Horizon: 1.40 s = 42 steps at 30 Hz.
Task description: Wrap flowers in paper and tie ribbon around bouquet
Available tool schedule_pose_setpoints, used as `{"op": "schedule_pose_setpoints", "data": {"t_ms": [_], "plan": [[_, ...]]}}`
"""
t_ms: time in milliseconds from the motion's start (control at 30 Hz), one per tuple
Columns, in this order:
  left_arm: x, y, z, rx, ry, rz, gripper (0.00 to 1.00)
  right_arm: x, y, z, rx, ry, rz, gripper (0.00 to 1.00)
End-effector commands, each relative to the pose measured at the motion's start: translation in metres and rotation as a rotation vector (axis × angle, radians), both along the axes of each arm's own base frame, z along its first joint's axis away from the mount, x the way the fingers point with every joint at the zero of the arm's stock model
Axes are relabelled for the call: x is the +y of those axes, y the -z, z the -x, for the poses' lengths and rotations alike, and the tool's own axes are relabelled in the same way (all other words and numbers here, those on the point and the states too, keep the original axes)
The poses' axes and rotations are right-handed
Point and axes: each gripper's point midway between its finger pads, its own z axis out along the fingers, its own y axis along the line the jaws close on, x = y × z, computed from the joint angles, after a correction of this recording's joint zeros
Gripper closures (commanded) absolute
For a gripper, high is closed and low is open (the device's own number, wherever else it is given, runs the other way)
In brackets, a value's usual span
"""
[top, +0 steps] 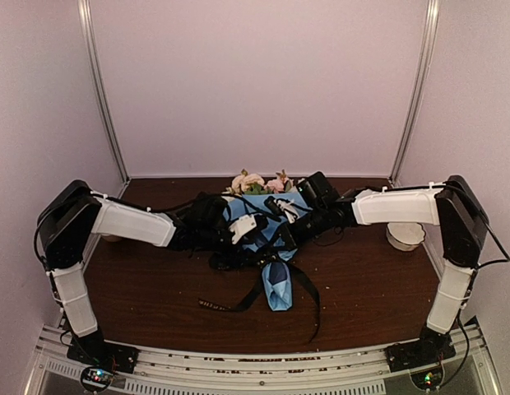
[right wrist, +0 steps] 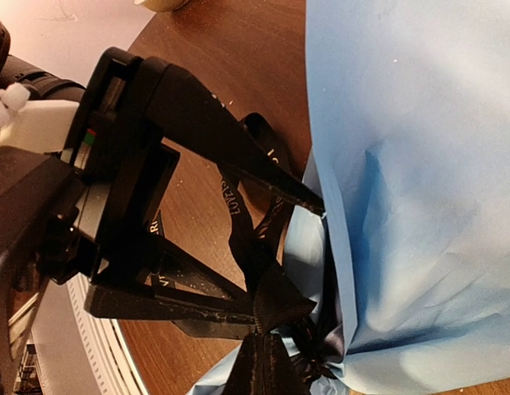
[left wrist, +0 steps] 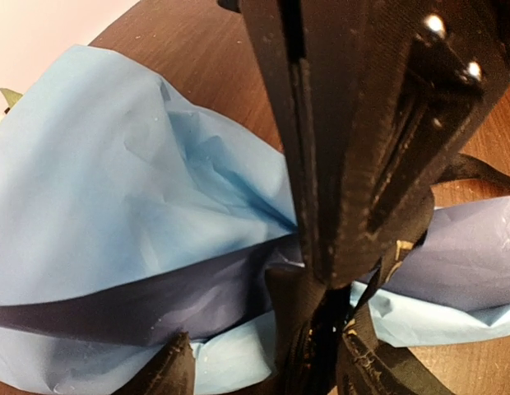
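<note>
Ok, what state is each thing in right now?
bouquet: wrapped in blue paper, lying flat.
flowers: heads poking out the far end.
ribbon: gathered at the bouquet's waist, tails loose.
left gripper: open, straddling the ribbon.
right gripper: shut on the ribbon.

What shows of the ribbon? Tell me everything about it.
The ribbon is narrow black fabric with small white lettering. It is bunched at the narrow waist of the bouquet, against the blue paper, seemingly pinched there by the shut right end effector. Strands run between the spread fingers of the open left end effector. Two loose tails trail over the brown table toward the near edge.
</note>
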Motion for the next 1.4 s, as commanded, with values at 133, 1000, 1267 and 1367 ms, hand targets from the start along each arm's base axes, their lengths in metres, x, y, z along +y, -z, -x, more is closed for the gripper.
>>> {"op": "schedule_pose_setpoints", "data": {"t_ms": [133, 1000, 1267, 1367], "plan": [[-0.022, -0.012, -0.002, 0.006, 0.060, 0.103, 0.36, 0.008, -0.019, 0.009, -0.021, -0.010, -0.066, 1.00], [-0.014, 0.002, -0.026, -0.026, -0.101, 0.078, 1.00, 0.003, -0.019, 0.038, 0.032, -0.024, -0.115, 0.96], [-0.013, -0.011, -0.010, -0.075, -0.059, 0.149, 1.00, -0.023, -0.039, 0.012, -0.014, 0.046, -0.118, 0.68], [-0.013, -0.012, -0.011, -0.077, -0.064, 0.156, 0.92, -0.022, -0.033, -0.001, -0.015, 0.053, -0.087, 0.80]]}}
